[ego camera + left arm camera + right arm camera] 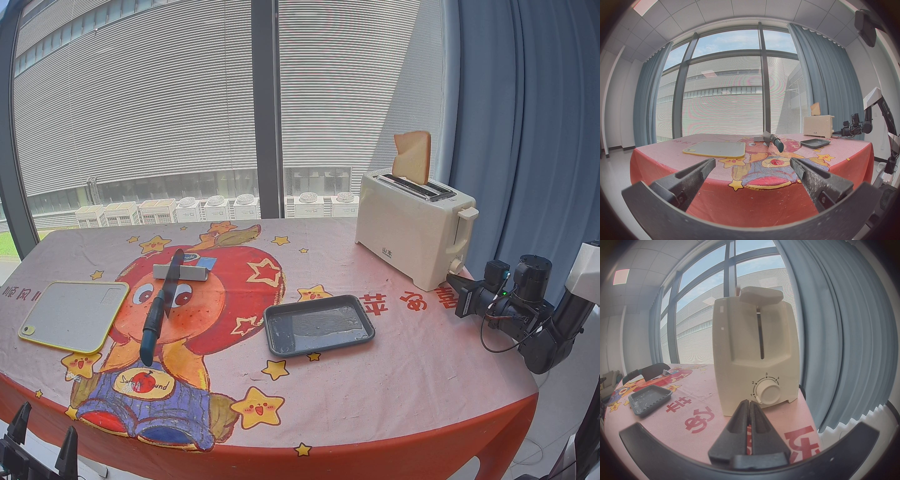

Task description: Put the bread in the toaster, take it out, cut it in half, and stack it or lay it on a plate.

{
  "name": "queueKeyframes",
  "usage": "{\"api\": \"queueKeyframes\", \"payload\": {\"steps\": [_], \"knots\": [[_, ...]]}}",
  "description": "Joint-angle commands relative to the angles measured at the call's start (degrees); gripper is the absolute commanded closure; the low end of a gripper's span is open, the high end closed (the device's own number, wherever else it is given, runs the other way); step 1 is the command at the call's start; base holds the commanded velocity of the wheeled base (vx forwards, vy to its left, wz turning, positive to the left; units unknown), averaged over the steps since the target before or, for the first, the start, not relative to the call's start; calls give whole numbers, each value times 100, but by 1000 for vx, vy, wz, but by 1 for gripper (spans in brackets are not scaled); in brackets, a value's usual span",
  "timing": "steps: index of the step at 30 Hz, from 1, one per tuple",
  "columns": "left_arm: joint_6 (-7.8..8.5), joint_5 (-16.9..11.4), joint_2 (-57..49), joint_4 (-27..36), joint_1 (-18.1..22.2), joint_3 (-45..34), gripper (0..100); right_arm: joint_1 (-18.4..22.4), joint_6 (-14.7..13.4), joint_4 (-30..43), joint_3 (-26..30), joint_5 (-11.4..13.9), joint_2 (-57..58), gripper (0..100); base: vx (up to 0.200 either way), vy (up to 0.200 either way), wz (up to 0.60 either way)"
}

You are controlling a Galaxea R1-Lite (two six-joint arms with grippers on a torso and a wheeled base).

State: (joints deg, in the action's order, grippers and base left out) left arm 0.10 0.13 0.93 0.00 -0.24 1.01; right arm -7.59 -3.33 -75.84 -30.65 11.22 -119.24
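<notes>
The bread (pixel 412 156) stands upright in the toaster (pixel 412 231) slot, most of the slice proud of the top, at the table's far right. I judge it light, soft and easily crushed or torn, perhaps crisper and crumbly if toasted. The best hold looks like a gentle pinch across its flat faces on the exposed upper part, then a straight lift so it does not snag the slot. The right gripper (pixel 749 415) sits low at the table's right edge. It points at the toaster's dial end below the lever (pixel 467 214), well under the slice, with its fingers pressed together on nothing. The left gripper (pixel 752 162) hangs off the near left edge, fingers spread wide and empty, facing the board (pixel 75 315) and knife (pixel 159 306).
</notes>
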Motion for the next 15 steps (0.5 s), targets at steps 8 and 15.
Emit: {"api": "queueKeyframes", "payload": {"steps": [8,15], "knots": [[-1,-5,4,0,-2,-92,0,-14,43,-1,50,-5,6,100,0,0,0],[-1,4,4,0,7,-92,0,-32,157,-1,85,-5,6,100,0,0,0]]}}
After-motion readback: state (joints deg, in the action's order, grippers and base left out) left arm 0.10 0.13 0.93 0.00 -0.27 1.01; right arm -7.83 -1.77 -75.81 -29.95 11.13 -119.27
